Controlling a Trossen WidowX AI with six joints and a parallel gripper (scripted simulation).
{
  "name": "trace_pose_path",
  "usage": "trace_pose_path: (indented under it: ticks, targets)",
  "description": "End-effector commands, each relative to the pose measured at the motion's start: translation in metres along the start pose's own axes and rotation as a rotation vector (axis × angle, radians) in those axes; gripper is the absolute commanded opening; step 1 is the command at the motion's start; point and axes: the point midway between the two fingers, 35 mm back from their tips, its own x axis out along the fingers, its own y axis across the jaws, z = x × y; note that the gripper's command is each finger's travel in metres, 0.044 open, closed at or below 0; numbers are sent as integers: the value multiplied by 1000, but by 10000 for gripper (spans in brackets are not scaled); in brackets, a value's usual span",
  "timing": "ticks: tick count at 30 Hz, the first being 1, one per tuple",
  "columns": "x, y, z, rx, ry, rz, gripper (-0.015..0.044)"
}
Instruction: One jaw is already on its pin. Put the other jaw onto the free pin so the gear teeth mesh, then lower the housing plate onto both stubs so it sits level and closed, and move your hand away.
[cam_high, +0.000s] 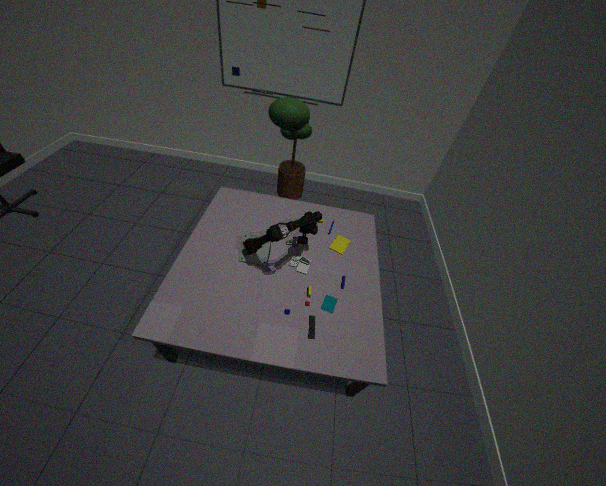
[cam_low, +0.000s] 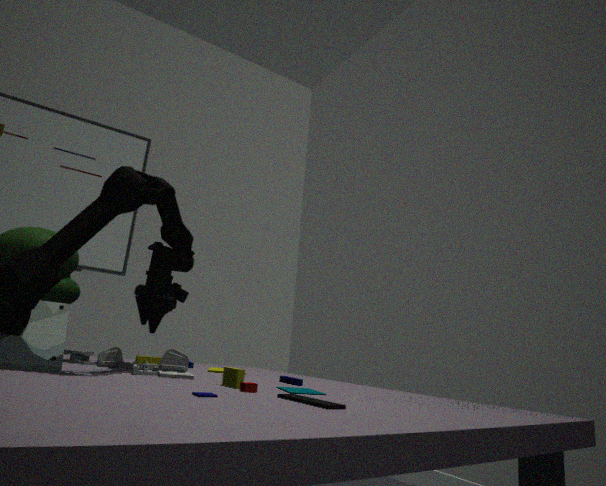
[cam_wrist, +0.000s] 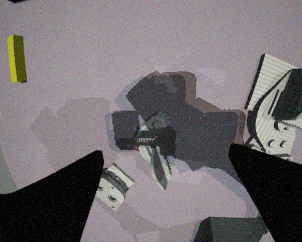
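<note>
1. Our gripper (cam_high: 302, 239) (cam_low: 147, 328) (cam_wrist: 169, 154) hangs above the table (cam_high: 217, 303) (cam_low: 126, 415) (cam_wrist: 65, 20), near the white assembly (cam_high: 303, 266) (cam_low: 176, 375) (cam_wrist: 265, 127), fingers wide open and holding nothing.
2. We see a loose toothed piece (cam_wrist: 159, 167) near that assembly, apart from it.
3. A smaller white piece (cam_wrist: 114, 192) lies farther from the assembly.
4. We cannot tell which part is the housing plate, nor make out the pins.

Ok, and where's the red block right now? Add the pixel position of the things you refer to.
In the top view, the red block (cam_high: 307, 303) (cam_low: 249, 387) is on the table right of centre, just below a small yellow block (cam_high: 309, 291) (cam_low: 233, 377) and left of the teal square (cam_high: 329, 304) (cam_low: 301, 390).
</note>
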Motion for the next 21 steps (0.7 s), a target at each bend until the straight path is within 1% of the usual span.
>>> trace_pose_path:
  ticks: [1, 10, 16, 19, 21]
  targets:
    - [5, 12, -18, -74, 19, -63, 440]
    - [13, 35, -60, -256, 41, -209, 440]
    - [16, 36, -63, -269, 42, -221, 440]
    - [44, 30, -63, -269, 42, -221, 440]
    - [53, 27, -64, -268, 42, -222, 440]
